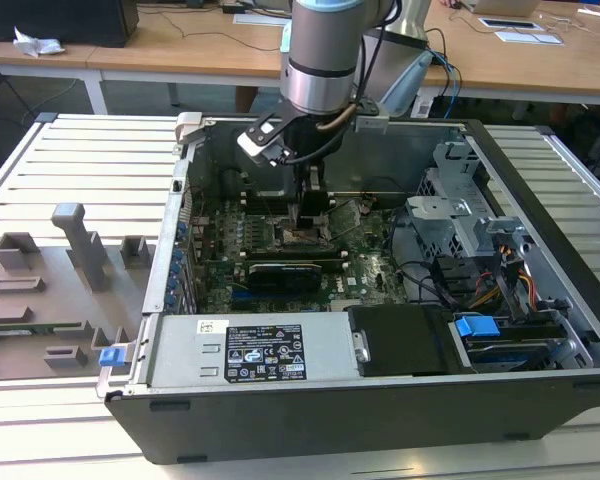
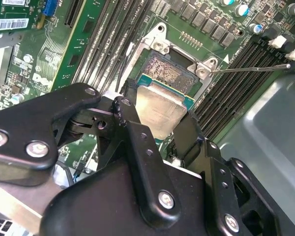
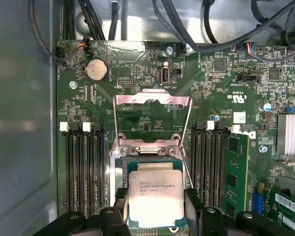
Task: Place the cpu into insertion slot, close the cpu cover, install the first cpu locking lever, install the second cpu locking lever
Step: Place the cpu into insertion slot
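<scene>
An open computer case (image 1: 380,420) lies on a slatted table (image 1: 80,150) in the exterior view. Toward nine o'clock sits a grey moulded tray (image 1: 40,300). At the centre is the green board (image 1: 365,280). From twelve o'clock a robot arm (image 1: 320,60) hangs into the case, with its gripper (image 1: 310,222) low over the middle of the board. Toward three o'clock are metal drive bays (image 1: 460,215) and loose cables (image 1: 500,280).

In the first wrist view, two black fingers (image 3: 192,204) press against opposite edges of the chip (image 3: 155,196). They are closed just to its width and hold it with the silver top upward.

That view also shows the cover (image 3: 152,100), a thin metal frame swung open beyond the chip, with long memory slots (image 3: 83,167) on either side.

The second wrist view shows something the others do not. The dark field of contacts in the socket (image 2: 169,73) lies partly bare past the chip's far edge. The chip therefore looks close over the socket but not seated squarely in it. A thin lever rod (image 2: 250,69) is unlatched and sticks out beside the socket.

The main risk appears to be a skewed descent. If the chip goes down shifted or tilted, a corner could dig into the fine contacts and bend them. Letting go before it lies flat could leave it propped on the rim, and the cover would then jam on it.
</scene>
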`<state>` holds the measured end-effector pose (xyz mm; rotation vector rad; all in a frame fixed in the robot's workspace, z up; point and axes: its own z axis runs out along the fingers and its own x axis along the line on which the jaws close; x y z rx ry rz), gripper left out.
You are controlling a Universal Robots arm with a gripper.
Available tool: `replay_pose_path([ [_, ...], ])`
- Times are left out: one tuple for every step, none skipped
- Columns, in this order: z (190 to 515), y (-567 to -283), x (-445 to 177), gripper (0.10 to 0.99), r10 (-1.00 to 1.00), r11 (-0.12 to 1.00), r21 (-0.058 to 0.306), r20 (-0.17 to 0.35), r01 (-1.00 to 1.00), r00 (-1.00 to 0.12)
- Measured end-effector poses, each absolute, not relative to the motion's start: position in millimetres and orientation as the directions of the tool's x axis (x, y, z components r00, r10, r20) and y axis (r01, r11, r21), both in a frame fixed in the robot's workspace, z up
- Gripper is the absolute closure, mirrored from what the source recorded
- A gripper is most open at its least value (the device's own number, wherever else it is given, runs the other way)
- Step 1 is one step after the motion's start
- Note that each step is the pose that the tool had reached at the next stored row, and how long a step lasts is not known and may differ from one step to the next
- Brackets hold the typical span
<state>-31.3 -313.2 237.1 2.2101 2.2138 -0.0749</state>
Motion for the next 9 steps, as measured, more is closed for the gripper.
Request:
replay_pose_path([
  [236.6, -313.2, -31.3, 0.545, 0.999, 0.001, -0.025, -0.043, 1.0, -0.002],
  [236.0, -313.2, -31.3, 0.545, 0.999, 0.001, -0.025, -0.043, 1.0, -0.002],
  [235.1, -313.1, -31.3, 0.545, 0.999, 0.001, -0.025, -0.043, 1.0, -0.002],
  [234.3, -313.2, -31.3, 0.545, 0.999, 0.001, -0.025, -0.043, 1.0, -0.002],
  [233.6, -313.2, -31.3, 0.545, 0.999, 0.001, -0.025, -0.043, 1.0, -0.002],
  [233.1, -313.2, -31.3, 0.545, 0.999, 0.001, -0.025, -0.043, 1.0, -0.002],
  [232.6, -313.2, -31.3, 0.545, 0.999, 0.001, -0.025, -0.043, 1.0, -0.002],
  [231.7, -313.1, -31.3, 0.545, 0.999, 0.001, -0.025, -0.043, 1.0, -0.002],
  [230.6, -313.2, -31.3, 0.545, 0.999, 0.001, -0.025, -0.043, 1.0, -0.002],
])
